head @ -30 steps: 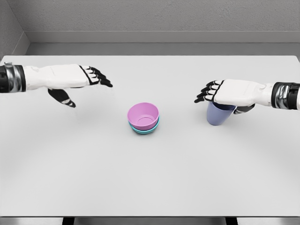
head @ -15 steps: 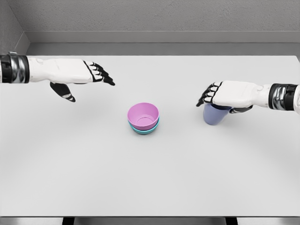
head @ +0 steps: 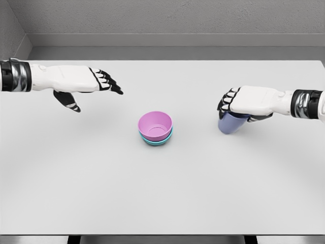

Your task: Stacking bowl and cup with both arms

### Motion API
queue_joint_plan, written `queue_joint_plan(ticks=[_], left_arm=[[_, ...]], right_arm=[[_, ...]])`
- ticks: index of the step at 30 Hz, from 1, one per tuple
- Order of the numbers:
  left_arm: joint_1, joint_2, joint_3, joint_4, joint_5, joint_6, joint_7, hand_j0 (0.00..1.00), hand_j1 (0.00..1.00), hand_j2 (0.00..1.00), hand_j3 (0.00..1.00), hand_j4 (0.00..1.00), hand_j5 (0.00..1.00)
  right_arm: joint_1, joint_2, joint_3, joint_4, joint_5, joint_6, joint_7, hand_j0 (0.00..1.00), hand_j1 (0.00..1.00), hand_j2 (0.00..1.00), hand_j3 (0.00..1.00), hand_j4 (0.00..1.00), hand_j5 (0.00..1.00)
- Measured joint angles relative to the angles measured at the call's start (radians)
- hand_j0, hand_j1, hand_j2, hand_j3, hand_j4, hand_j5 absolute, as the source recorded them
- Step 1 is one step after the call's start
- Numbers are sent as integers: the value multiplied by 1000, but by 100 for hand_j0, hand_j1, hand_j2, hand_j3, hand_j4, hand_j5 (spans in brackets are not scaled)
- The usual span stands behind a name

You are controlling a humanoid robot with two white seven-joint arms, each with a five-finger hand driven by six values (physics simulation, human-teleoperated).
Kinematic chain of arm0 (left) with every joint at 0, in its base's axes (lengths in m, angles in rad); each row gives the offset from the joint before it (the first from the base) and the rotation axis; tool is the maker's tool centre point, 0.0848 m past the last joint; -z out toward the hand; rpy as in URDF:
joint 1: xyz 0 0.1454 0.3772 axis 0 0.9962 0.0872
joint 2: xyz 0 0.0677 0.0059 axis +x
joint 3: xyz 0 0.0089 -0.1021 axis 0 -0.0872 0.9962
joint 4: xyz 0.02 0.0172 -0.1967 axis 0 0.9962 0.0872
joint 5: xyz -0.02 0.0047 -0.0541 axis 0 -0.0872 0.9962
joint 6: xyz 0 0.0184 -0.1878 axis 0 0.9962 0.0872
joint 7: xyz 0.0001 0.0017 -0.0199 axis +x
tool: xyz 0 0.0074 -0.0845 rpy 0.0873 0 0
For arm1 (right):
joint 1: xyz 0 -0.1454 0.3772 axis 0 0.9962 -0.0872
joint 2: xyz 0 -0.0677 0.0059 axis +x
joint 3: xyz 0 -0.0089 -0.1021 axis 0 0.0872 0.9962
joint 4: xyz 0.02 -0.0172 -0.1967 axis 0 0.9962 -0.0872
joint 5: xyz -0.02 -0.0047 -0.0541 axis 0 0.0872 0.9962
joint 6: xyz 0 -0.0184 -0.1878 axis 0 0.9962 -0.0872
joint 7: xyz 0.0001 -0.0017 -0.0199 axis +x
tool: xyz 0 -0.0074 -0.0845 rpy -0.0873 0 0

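Observation:
A pink bowl (head: 155, 125) sits nested in a teal bowl (head: 157, 141) near the middle of the white table (head: 162, 193). To the right, a blue-violet cup (head: 230, 123) is held from above by my right hand (head: 234, 105), whose fingers curl over its rim; the cup leans slightly and seems lifted off the table. My left hand (head: 99, 82) hovers at the upper left, fingers extended and thumb hanging down, holding nothing.
A grey wall runs behind the table's far edge. The table's front edge lies at the bottom of the view.
My right hand has closed tighter on the cup and raised it a little, tilting it leftward. My left hand has stayed nearly where it was.

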Motion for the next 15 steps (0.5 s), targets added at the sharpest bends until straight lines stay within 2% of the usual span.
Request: queue_joint_plan(ticks=[1,7,15], left_arm=[[0,1,0,2,0,0,0,100,100,100,100,100,100],[0,4,0,8,-1,0,0,100,100,100,100,100,100],[0,9,1,9,0,0,0,100,100,100,100,100,100]], right_arm=[[-2,3,-1,0,-2,0,0,44,44,44,44,44,44],[0,18,-26,1,-11,0,1,45,45,45,45,45,45],[-2,53,-103,8,-24,0,1,46,46,46,46,46,46]])
